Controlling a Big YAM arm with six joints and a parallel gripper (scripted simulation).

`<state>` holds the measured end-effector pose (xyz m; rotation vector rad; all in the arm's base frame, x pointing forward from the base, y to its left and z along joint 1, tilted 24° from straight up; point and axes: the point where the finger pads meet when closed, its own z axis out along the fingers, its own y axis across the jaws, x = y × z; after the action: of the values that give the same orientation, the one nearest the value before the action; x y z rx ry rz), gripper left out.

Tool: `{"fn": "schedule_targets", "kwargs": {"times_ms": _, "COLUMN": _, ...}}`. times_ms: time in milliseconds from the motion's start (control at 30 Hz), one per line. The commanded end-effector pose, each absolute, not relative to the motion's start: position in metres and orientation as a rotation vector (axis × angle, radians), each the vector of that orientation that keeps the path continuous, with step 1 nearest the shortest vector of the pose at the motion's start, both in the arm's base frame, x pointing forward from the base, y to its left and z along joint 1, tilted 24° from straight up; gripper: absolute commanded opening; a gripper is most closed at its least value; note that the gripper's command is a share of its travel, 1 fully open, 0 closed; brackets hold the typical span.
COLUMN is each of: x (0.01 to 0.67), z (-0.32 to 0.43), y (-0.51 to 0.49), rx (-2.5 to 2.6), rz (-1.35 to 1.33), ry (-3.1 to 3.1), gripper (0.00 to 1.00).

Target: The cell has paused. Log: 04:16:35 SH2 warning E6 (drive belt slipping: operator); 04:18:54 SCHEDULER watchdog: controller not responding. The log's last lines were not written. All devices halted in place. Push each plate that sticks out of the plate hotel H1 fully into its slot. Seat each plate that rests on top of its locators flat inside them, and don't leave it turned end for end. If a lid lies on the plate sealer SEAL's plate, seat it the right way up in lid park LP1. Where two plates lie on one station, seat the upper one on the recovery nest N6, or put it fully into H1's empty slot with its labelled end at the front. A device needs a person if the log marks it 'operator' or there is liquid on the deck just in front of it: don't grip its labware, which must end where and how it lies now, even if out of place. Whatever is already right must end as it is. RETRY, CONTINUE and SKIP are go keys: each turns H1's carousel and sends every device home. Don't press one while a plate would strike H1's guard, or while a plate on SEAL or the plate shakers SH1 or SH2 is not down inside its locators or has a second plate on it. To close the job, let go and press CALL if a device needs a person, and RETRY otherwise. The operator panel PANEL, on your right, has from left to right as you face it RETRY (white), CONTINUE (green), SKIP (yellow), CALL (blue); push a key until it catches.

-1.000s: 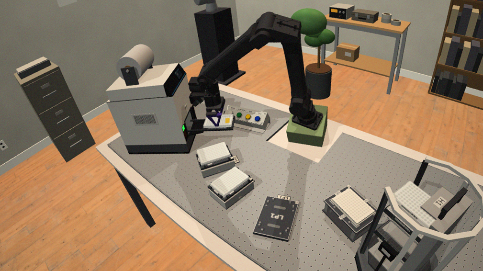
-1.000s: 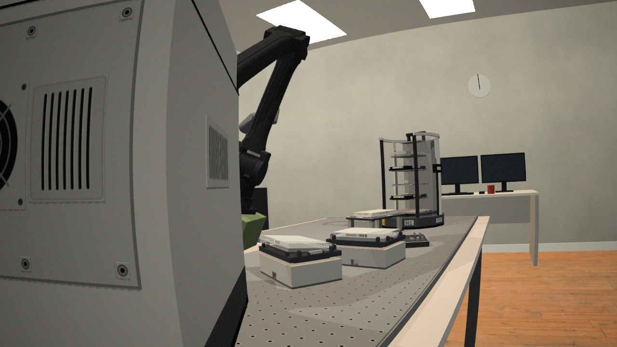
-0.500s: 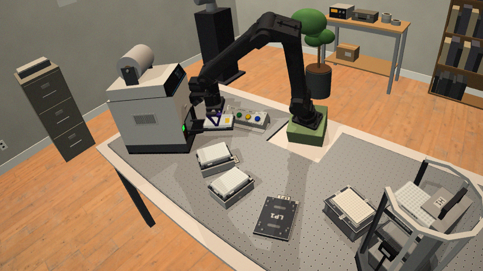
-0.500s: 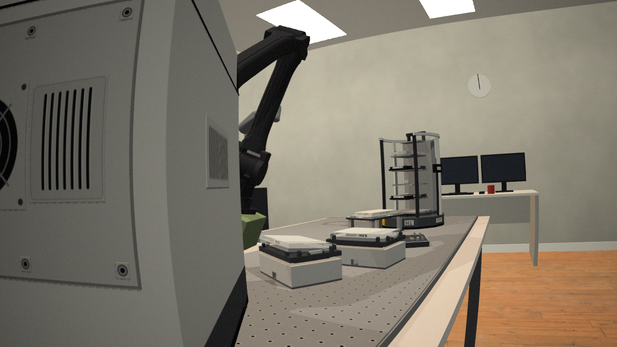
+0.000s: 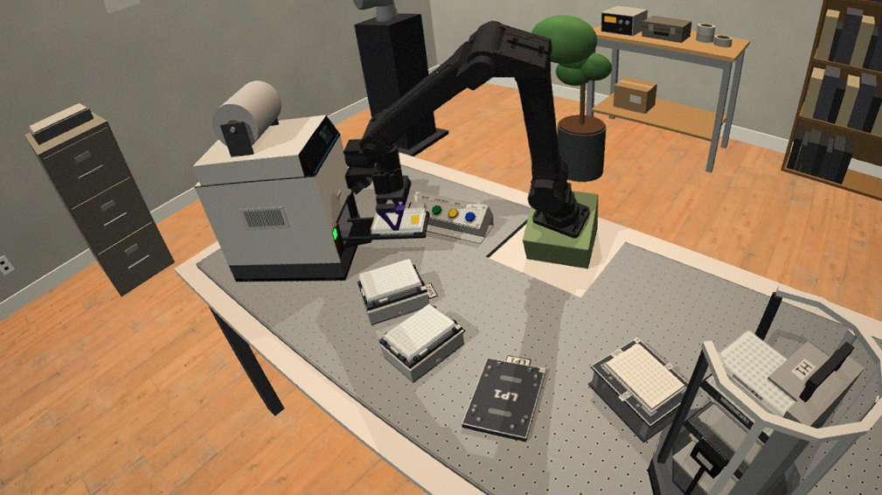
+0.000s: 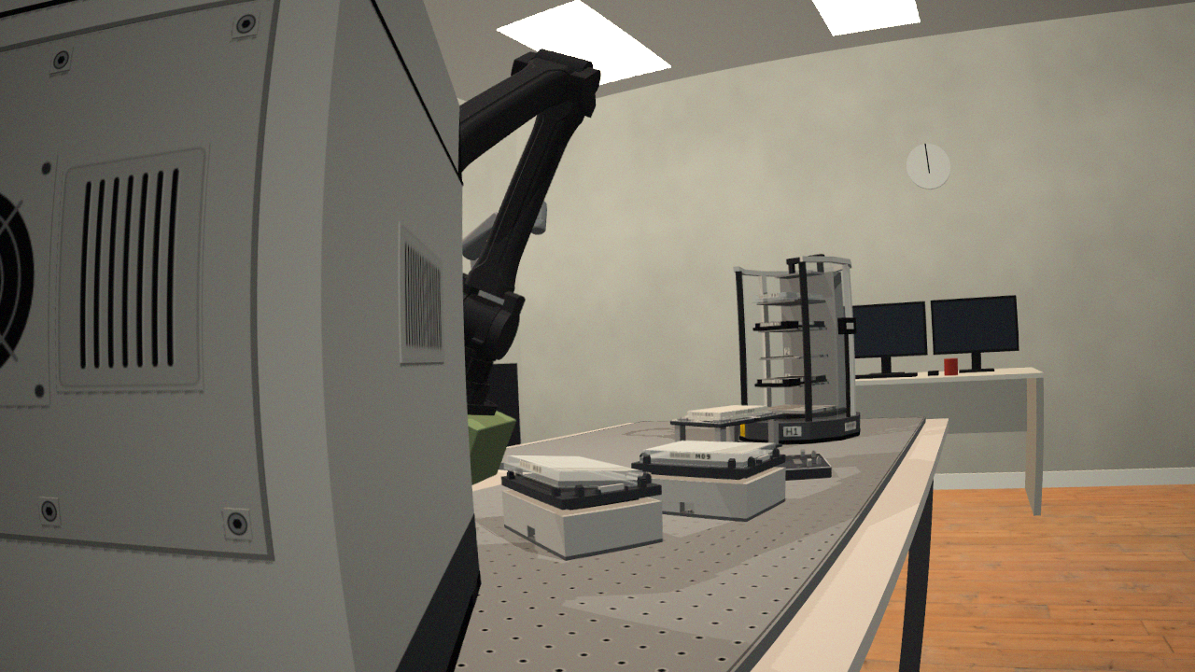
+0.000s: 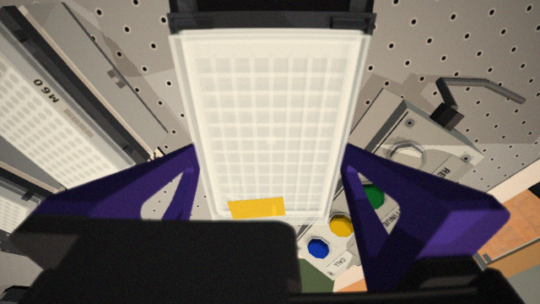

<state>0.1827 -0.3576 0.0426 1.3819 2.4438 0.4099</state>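
Note:
My gripper [image 5: 399, 214] [image 7: 270, 151] is shut on the clear-edged lid [image 7: 270, 101] with a yellow label [image 5: 414, 220] [image 7: 256, 208], its fingertips against both long sides. The lid lies over the white plate on SEAL's black tray [image 5: 417, 234] [image 7: 253, 22]; their gap is hard to judge. One shaker's plate [image 5: 390, 280] [image 6: 568, 469] looks tilted on its locators. The other shaker's plate [image 5: 420, 332] [image 6: 709, 454], marked M09, sits high; its seating is unclear. LP1 [image 5: 505, 397] [image 6: 814, 464] is empty. H1 [image 5: 804, 368] [image 6: 792, 431] holds a plate [image 5: 753, 366] on top; the lower slots are partly hidden.
A plate [image 5: 642, 375] [image 6: 723, 413] lies on a raised nest near H1. The sealer housing [image 5: 281, 228] [image 6: 400, 501] stands behind the tray. PANEL is beside my fingers, with white [image 7: 407, 154], green [image 7: 374, 196], yellow [image 7: 341, 225] and blue [image 7: 318, 248] keys.

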Motion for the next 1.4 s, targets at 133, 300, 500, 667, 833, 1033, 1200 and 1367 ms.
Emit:
{"fn": "schedule_targets", "kwargs": {"times_ms": 133, "x": 0.178, "z": 0.058, "y": -0.371, "rx": 1.373, "rz": 0.377, "ry": 2.428, "gripper": 0.84}}
{"fn": "schedule_targets", "kwargs": {"times_ms": 300, "x": 0.179, "z": 0.064, "y": -0.378, "rx": 1.366, "rz": 0.360, "ry": 2.422, "gripper": 0.84}}
{"fn": "schedule_targets", "kwargs": {"times_ms": 500, "x": 0.179, "z": 0.067, "y": -0.380, "rx": 1.364, "rz": 0.356, "ry": 2.420, "gripper": 0.84}}
{"fn": "schedule_targets", "kwargs": {"times_ms": 667, "x": 0.180, "z": 0.065, "y": -0.379, "rx": 1.363, "rz": 0.364, "ry": 2.426, "gripper": 0.84}}
{"fn": "schedule_targets", "kwargs": {"times_ms": 833, "x": 0.178, "z": 0.069, "y": -0.380, "rx": 1.364, "rz": 0.357, "ry": 2.421, "gripper": 0.84}}
{"fn": "schedule_targets", "kwargs": {"times_ms": 1033, "x": 0.178, "z": 0.069, "y": -0.380, "rx": 1.363, "rz": 0.359, "ry": 2.423, "gripper": 0.84}}
{"fn": "schedule_targets", "kwargs": {"times_ms": 1200, "x": 0.178, "z": 0.069, "y": -0.380, "rx": 1.366, "rz": 0.362, "ry": 2.423, "gripper": 0.84}}
{"fn": "schedule_targets", "kwargs": {"times_ms": 1367, "x": 0.177, "z": 0.073, "y": -0.381, "rx": 1.363, "rz": 0.355, "ry": 2.420, "gripper": 0.84}}
